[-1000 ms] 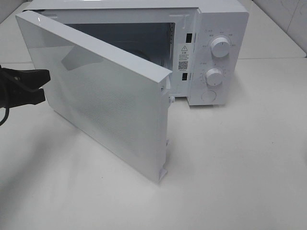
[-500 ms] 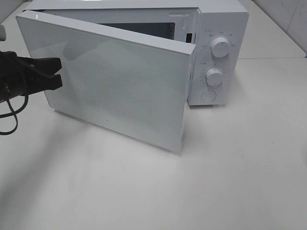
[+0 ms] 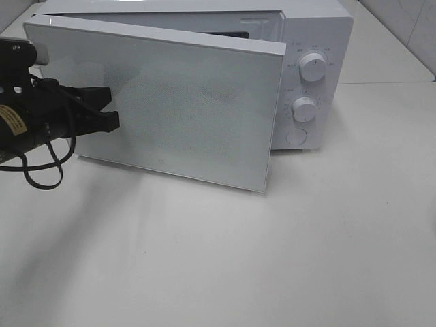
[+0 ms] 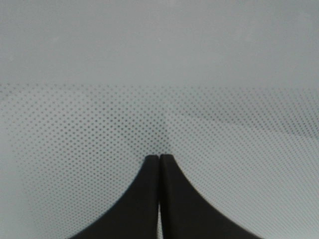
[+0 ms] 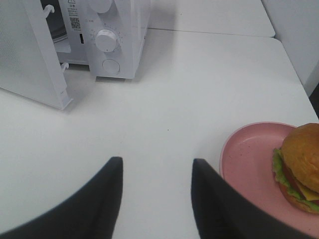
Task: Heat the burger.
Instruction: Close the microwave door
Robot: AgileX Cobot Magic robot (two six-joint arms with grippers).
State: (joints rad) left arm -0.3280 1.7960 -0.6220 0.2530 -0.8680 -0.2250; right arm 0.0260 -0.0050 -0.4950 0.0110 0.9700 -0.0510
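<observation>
The left gripper [image 3: 109, 109] is sitting fully closed with nothing in it, its tips pressing flat against the microwave door [image 3: 170, 102], which is lying straight ahead of it, nearly swung to. The right gripper [image 5: 155, 191] is hanging partly open and empty above the tabletop [image 5: 199, 89]. The burger [image 5: 301, 167] is resting on the pink plate [image 5: 244, 159] just beside that gripper's outer finger (so the right arm is far nearer), well apart from the microwave [image 5: 107, 37].
</observation>
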